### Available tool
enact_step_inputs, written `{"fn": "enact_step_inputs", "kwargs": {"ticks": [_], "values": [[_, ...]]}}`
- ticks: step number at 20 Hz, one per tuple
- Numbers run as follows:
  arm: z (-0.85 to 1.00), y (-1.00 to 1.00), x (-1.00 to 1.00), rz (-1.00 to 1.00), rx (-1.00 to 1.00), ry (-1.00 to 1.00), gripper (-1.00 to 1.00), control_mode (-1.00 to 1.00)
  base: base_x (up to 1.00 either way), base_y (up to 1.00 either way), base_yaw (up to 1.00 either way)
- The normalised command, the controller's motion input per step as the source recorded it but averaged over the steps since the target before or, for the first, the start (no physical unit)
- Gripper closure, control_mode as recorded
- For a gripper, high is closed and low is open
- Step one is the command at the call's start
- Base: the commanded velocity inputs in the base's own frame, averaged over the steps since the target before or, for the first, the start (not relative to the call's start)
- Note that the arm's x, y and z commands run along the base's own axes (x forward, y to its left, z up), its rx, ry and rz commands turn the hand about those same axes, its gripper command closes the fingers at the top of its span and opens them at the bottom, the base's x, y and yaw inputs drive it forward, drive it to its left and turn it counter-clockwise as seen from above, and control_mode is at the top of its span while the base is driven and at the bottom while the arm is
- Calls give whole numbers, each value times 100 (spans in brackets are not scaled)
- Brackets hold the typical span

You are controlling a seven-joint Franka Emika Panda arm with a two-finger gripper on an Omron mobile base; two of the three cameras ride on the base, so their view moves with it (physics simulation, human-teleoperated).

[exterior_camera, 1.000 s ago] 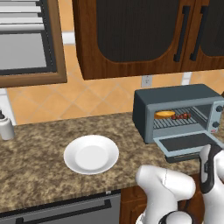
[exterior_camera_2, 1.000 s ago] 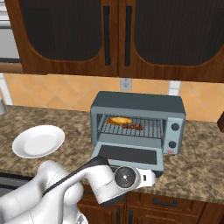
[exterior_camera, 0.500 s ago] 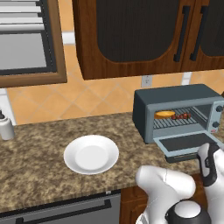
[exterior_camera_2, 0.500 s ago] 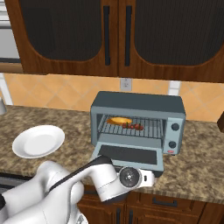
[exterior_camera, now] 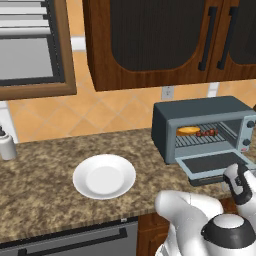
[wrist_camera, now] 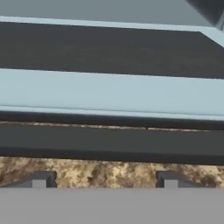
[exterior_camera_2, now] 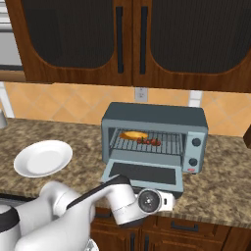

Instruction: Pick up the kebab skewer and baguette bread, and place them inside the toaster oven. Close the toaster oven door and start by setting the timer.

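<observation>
Right base view, oven: the boxy blue-grey toaster oven (exterior_camera_2: 156,117) stands on the speckled brown stone counter (exterior_camera_2: 223,188), its lighter control panel (exterior_camera_2: 195,151) on the right.
Door: the blue-grey drop-down toaster oven door (exterior_camera_2: 143,174) with a dark glass window hangs open, lying nearly flat over the counter.
Bread: the small golden-orange baguette bread (exterior_camera_2: 134,135) lies on the wire rack (exterior_camera_2: 169,145) inside, toward the left.
Skewer: the thin kebab skewer (exterior_camera_2: 149,141) with dark red-brown chunks lies on the same rack, just beside the bread on its right.
Plate: a round white plate (exterior_camera_2: 43,158) sits on the counter, well apart to the oven's left.
Gripper: in the hand view the gripper (wrist_camera: 104,179) faces the door's dark bar handle (wrist_camera: 112,143) close up, its two dark tips standing apart with nothing between them.
Arm: the white hand sits low at the counter's front edge, just below the open door.
</observation>
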Motion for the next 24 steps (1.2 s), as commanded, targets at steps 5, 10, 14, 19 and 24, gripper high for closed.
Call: {"fn": "enact_step_inputs", "kwargs": {"ticks": [5, 10, 14, 19, 24], "values": [[-10, 0, 38, 0, 0, -3, -100, -100, 0, 0, 0], [0, 0, 38, 0, 0, -6, -100, -100, 0, 0, 0], [-4, 0, 34, 0, 0, -2, -100, -100, 0, 0, 0], [-10, 3, 38, 0, 0, 0, -100, -100, 0, 0, 0], [-41, 5, 16, -1, 0, -2, -100, -100, 0, 0, 0]]}}
